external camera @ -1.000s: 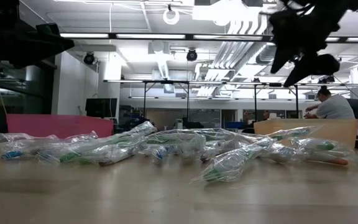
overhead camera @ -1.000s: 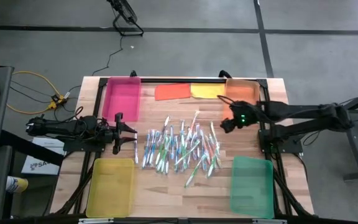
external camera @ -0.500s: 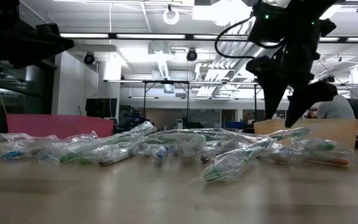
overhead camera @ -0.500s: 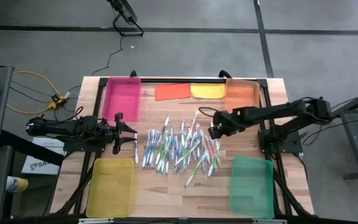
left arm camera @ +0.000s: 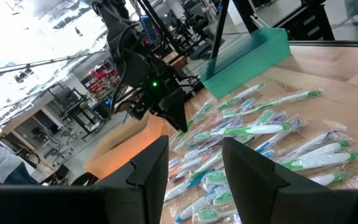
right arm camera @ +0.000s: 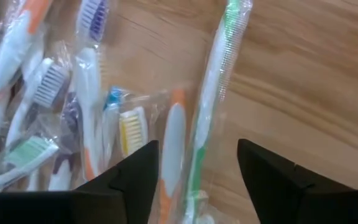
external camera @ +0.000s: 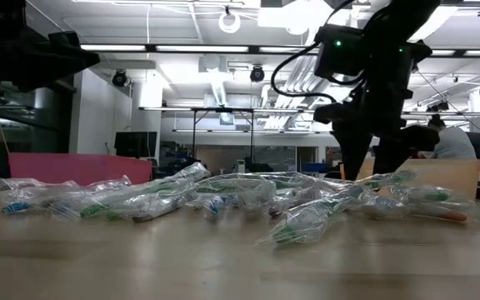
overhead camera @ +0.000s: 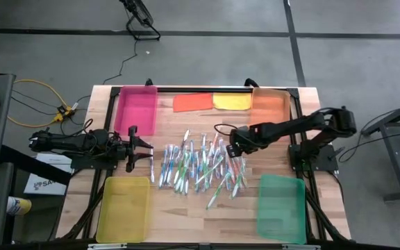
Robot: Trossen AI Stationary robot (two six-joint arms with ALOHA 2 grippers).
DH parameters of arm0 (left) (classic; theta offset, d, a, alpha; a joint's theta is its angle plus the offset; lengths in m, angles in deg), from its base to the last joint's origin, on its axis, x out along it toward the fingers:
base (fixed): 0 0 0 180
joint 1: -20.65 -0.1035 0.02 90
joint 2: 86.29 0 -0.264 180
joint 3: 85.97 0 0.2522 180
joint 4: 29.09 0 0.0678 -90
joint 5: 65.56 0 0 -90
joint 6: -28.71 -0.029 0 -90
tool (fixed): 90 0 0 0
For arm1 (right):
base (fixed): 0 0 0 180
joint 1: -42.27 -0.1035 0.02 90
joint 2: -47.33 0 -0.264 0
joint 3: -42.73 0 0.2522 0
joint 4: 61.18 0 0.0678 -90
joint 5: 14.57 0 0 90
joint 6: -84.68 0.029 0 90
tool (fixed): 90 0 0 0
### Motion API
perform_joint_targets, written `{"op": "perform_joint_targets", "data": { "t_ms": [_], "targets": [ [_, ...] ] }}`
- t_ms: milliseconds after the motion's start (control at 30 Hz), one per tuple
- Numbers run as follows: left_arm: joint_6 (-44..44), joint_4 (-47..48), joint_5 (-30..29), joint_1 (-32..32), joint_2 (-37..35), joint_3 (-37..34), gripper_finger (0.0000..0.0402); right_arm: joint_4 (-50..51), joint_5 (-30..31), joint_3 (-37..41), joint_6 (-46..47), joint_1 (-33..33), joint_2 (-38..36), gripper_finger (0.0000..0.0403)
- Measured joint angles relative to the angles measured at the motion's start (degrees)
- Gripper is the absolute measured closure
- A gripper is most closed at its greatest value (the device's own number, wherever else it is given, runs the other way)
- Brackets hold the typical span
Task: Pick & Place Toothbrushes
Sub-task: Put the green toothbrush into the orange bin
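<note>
The toothbrushes (overhead camera: 201, 164) lie in clear wrappers in a loose pile on the middle of the wooden table, also seen in the low view (external camera: 223, 200). My right gripper (overhead camera: 232, 148) is open and hangs low over the pile's right part (external camera: 367, 171). In the right wrist view (right arm camera: 197, 177) its fingers stand on either side of an orange-and-white brush (right arm camera: 174, 149) and a green-and-white brush (right arm camera: 215, 93), without visible touch. My left gripper (overhead camera: 150, 148) is open and waits at the pile's left side (left arm camera: 194, 162).
Four trays stand at the corners: pink (overhead camera: 136, 107) far left, yellow (overhead camera: 123, 208) near left, orange (overhead camera: 269, 104) far right, green (overhead camera: 281, 207) near right. An orange cloth (overhead camera: 193, 102) and a yellow cloth (overhead camera: 232, 101) lie at the far edge. A person sits in the room behind (external camera: 448, 142).
My right gripper has moved from beside the orange tray toward the table's left and near edge and come down over the right part of the toothbrush pile. The left arm and the toothbrushes have kept still.
</note>
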Motion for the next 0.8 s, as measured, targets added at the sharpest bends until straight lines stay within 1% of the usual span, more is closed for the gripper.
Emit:
{"op": "perform_joint_targets", "data": {
  "t_ms": [100,367,400,467,567,800],
  "targets": [
    [0.01,0.0,0.01,-0.01,0.0,-0.01,0.0254,0.03,-0.24,-0.07,0.0,0.09,0.2,0.0243],
    [0.01,0.0,0.0,-0.01,0.0,0.01,0.0254,-0.05,-0.44,-0.07,1.46,0.09,0.2,0.0378],
    [0.0,0.0,0.01,-0.01,0.0,-0.01,0.0254,-0.12,-0.42,-0.07,1.5,0.09,0.2,0.0387],
    [0.01,0.0,0.0,-0.01,0.0,0.01,0.0254,0.43,-0.66,-0.42,2.3,-0.08,0.2,0.039],
    [0.01,0.0,0.0,0.0,0.0,0.0,0.0254,3.93,-0.85,-2.6,2.94,-0.2,-0.38,0.0393],
    [0.0,0.0,0.01,0.0,0.0,-0.01,0.0254,15.02,0.69,-11.48,1.04,-0.3,-4.74,0.0397]
  ]
}}
